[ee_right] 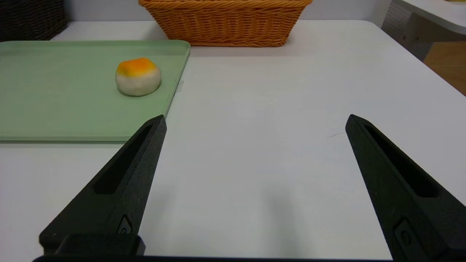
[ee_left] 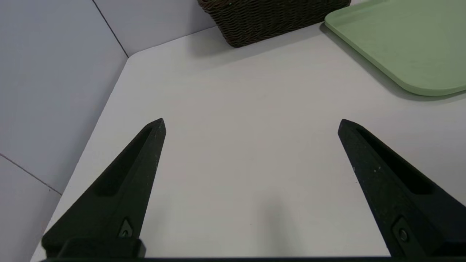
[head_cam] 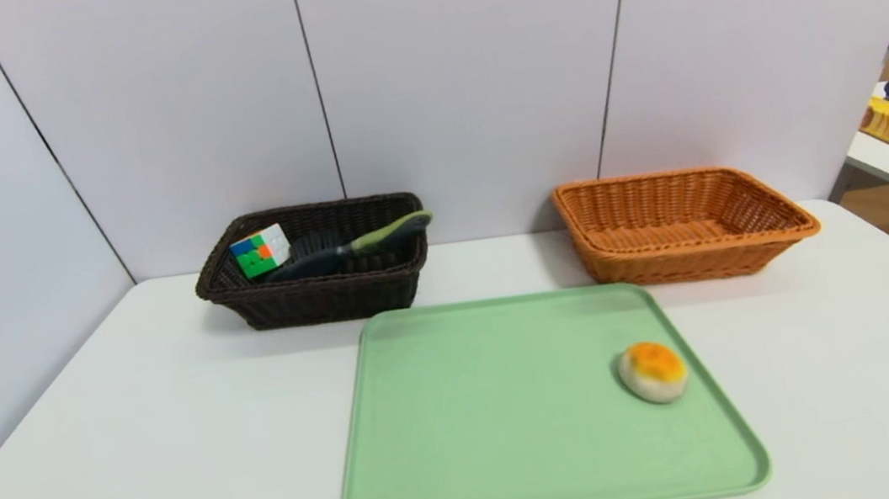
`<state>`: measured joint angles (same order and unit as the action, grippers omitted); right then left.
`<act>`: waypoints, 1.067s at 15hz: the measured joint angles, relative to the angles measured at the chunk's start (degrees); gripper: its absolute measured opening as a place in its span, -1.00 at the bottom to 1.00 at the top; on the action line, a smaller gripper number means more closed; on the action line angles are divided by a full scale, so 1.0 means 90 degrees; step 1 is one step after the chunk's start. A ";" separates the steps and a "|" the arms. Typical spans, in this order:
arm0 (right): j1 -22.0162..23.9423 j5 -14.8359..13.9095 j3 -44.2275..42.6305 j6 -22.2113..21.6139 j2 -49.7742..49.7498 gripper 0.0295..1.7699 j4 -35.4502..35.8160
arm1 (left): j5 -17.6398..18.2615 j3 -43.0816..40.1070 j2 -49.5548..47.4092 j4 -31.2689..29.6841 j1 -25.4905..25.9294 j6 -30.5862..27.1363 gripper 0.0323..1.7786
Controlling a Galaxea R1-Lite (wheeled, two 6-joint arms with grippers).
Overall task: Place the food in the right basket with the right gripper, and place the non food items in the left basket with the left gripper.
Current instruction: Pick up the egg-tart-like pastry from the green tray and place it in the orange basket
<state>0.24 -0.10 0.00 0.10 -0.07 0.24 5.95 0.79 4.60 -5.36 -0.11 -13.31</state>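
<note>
We see both grippers low over the white bench (head_cam: 139, 456), each with fingers spread wide and nothing between them; neither shows in the head view.

Left gripper (ee_left: 251, 122): fingers (ee_left: 145, 153) apart over bare bench; dark basket (ee_left: 269, 14) well ahead of the tips, slightly toward the right finger; green tray (ee_left: 407, 47) corner ahead and outside the right finger.

Right gripper (ee_right: 255, 120): fingers (ee_right: 143, 153) apart over bare bench; bun (ee_right: 138, 76) sits on the tray near its right edge, ahead of the left fingertip and apart from it; orange basket (ee_right: 225, 22) well ahead, roughly between the two fingers; nothing visible inside it.

Head view: cube (head_cam: 261, 251) leans in the dark basket's left end; brush (head_cam: 351, 248) lies across the same basket, its green handle resting on the right rim; the bun is the only item on the tray; the baskets stand side by side behind the tray, well apart.
</note>
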 joint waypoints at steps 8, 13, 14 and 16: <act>0.0000 0.0003 0.0000 -0.0003 0.0000 0.92 0.0000 | -0.0500 -0.0077 -0.0505 0.0611 0.0004 0.1078 0.90; 0.0003 0.0000 0.0000 -0.0003 0.0000 0.92 -0.0003 | -0.0661 -0.0077 -0.0513 0.0599 0.0012 0.1494 0.90; 0.0003 0.0000 0.0000 -0.0003 0.0000 0.92 -0.0003 | -0.0661 -0.0077 -0.0516 0.0596 0.0012 0.1497 0.90; 0.0003 0.0003 0.0000 -0.0003 0.0000 0.92 -0.0003 | -0.0661 -0.0077 -0.0513 0.0596 0.0009 0.1494 0.90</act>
<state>0.27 -0.07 0.00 0.07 -0.07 0.22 0.00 0.10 -0.02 0.00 -0.02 0.13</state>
